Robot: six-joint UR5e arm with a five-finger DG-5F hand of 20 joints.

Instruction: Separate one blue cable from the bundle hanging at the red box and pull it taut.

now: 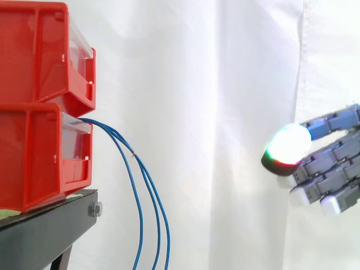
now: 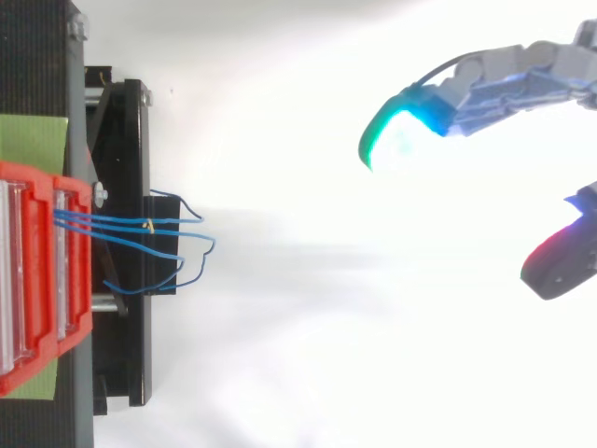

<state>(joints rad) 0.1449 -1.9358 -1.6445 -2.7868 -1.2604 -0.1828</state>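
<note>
Several thin blue cables [image 1: 147, 185] come out of the lower red box [image 1: 39, 157] and hang down in a bundle past the stand's edge. A small yellow tie [image 2: 147, 224] holds them together near the box. From above, the blue cables [image 2: 182, 245] loop out over the stand. My hand [image 1: 332, 163] is far to the right of the cables, well apart from them. Its fingers [image 2: 522, 79] are stretched out toward the box and its thumb [image 2: 560, 263] stands apart, with nothing between them.
A second red box [image 1: 42, 53] is stacked on the lower one. Both rest on a black stand [image 1: 45, 230] at the left. A white curtain [image 1: 214, 112] hangs behind. A green sheet [image 2: 33, 140] lies under the boxes.
</note>
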